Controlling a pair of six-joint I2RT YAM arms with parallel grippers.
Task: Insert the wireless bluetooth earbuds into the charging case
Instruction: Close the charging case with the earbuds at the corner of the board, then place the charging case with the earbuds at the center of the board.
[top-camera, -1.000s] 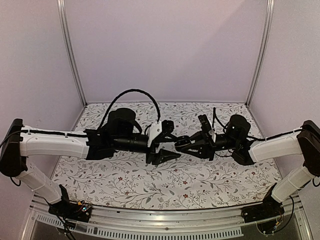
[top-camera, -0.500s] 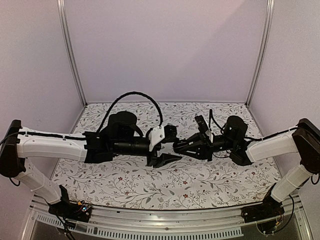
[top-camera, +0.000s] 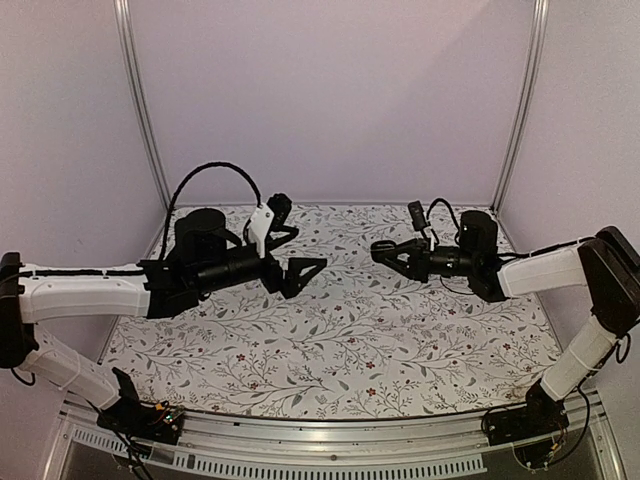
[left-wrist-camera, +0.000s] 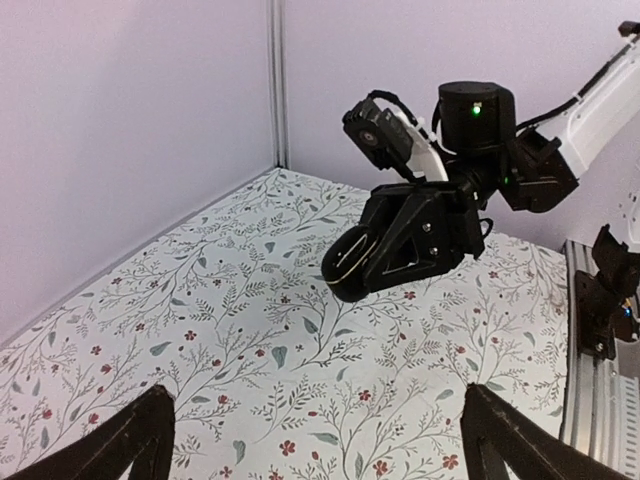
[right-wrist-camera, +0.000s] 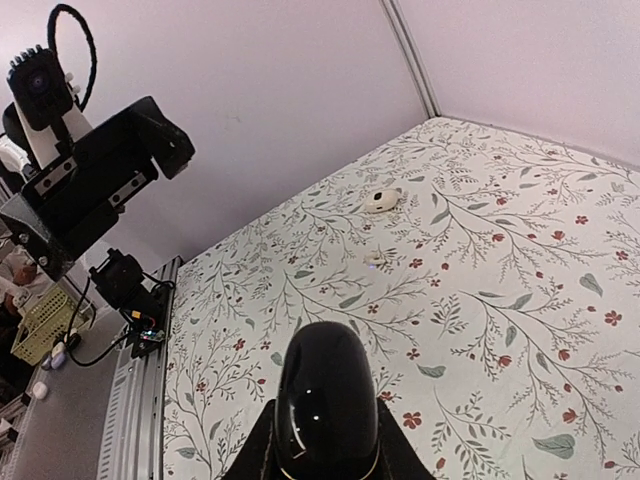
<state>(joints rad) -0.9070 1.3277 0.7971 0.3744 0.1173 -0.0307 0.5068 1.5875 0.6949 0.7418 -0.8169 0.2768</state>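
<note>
Clasping the closed charging case, right gripper hovers.

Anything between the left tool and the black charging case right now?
Nothing visible. The glossy black pebble-shaped charging case is clamped in the right tool; only open space above the floral-patterned tabletop separates it from the open left tool.

The charging case has a smooth, glossy black shell catching highlights. The table wears a matt, floral-printed covering. The corner post looks like brushed metal; the left arm's shell is smooth white plastic.
</note>
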